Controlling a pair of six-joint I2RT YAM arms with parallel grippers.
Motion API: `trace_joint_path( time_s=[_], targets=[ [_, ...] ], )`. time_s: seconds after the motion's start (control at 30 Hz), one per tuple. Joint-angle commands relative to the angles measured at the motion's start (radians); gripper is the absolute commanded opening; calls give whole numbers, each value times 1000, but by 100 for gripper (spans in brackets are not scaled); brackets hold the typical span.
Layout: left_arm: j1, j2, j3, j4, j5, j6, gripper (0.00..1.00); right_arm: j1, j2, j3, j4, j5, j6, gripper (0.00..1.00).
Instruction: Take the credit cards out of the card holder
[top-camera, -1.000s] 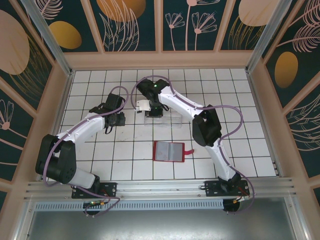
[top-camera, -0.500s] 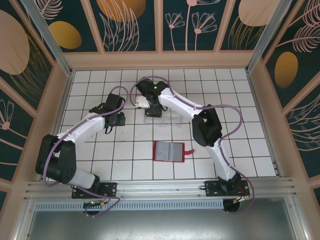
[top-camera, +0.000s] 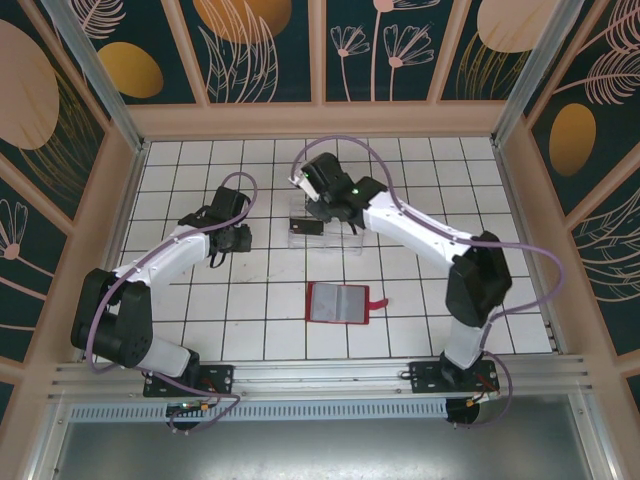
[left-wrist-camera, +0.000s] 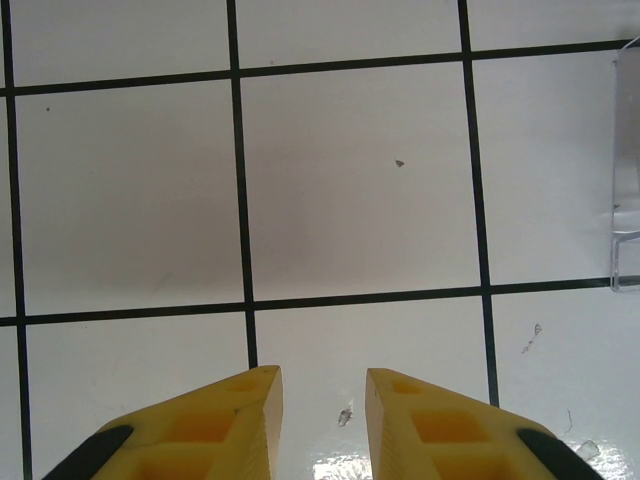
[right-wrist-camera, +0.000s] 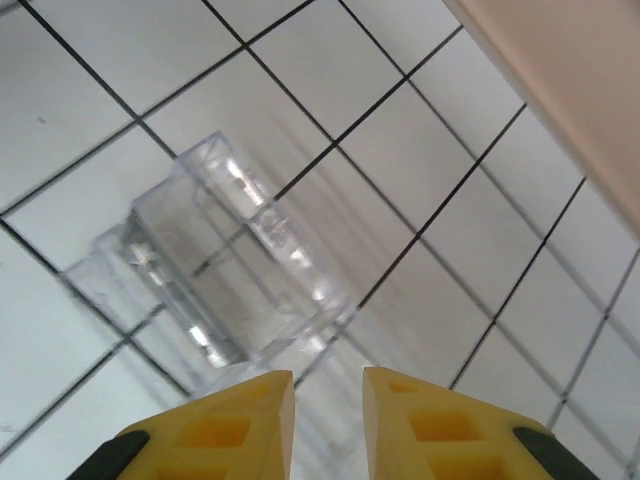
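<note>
At the left of the white tiled table (top-camera: 250, 320), the left gripper (left-wrist-camera: 322, 388) is held over bare tiles, its yellow fingers (left-wrist-camera: 240, 420) slightly apart and empty. To its right, a dark flat rectangular credit card (top-camera: 305, 227) is seen at the left end of a clear plastic tray (top-camera: 340, 240). The right gripper (right-wrist-camera: 328, 385) is poised above that tray, fingers narrowly parted, nothing clamped. Nearer, the red folding card holder (top-camera: 338, 302) is laid open.
</note>
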Motion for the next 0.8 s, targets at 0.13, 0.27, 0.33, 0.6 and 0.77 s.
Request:
trace_joint_path(
  time_s=[0.13, 0.27, 0.33, 0.6, 0.77],
  targets=[
    [7, -11, -9, 23, 19, 18, 29, 109, -39, -165, -78, -73, 574, 23],
    [7, -13, -14, 28, 18, 18, 28, 173, -35, -263, -111, -125, 714, 23],
    [7, -15, -15, 29, 18, 21, 28, 205, -35, -304, -108, -132, 766, 26],
    [6, -8, -15, 33, 22, 24, 28, 279, -7, -401, -61, -169, 872, 41],
    [7, -4, -15, 32, 27, 25, 28, 279, 30, -423, -49, -181, 877, 46]
  ],
)
